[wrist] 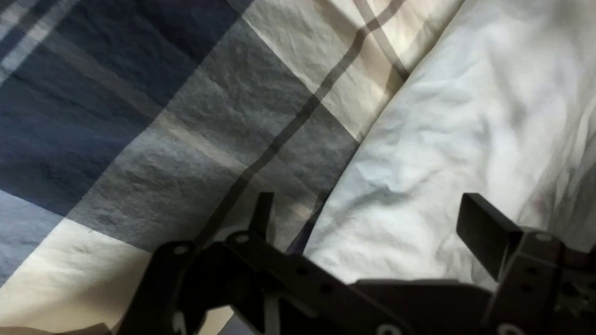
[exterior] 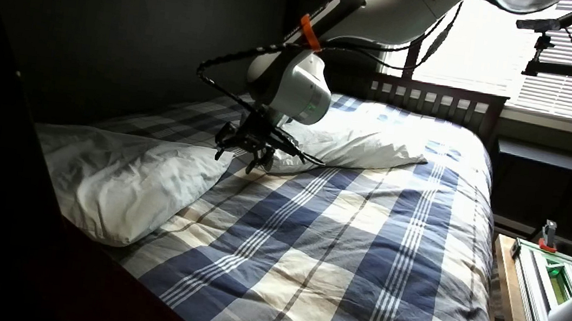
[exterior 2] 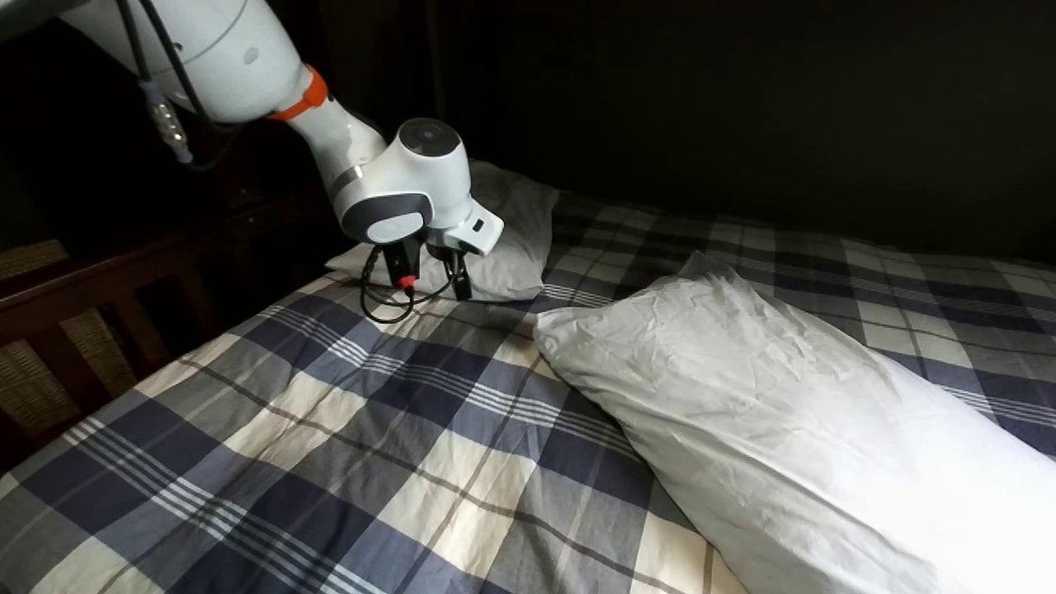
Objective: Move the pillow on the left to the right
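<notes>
The duller off-white pillow [exterior: 125, 184] lies wrinkled at the left of the bed in an exterior view. It also lies at the back left, partly behind the arm, in an exterior view [exterior 2: 528, 239]. My gripper [exterior: 234, 163] is above its corner, near the gap between the two pillows; it also shows in an exterior view [exterior 2: 459, 286]. In the wrist view the gripper [wrist: 368, 200] is open. One finger is over the plaid cover and the other over a wrinkled pillow [wrist: 442, 153], seemingly this one. Nothing is held. Contact cannot be told.
A brighter, plumper white pillow [exterior: 364, 143] lies right of the gripper; it is large at the right in an exterior view [exterior 2: 808, 412]. A plaid cover [exterior: 330, 242] spreads over the bed. A slatted headboard [exterior: 435, 102] and a dark wall [exterior 2: 784, 124] bound it.
</notes>
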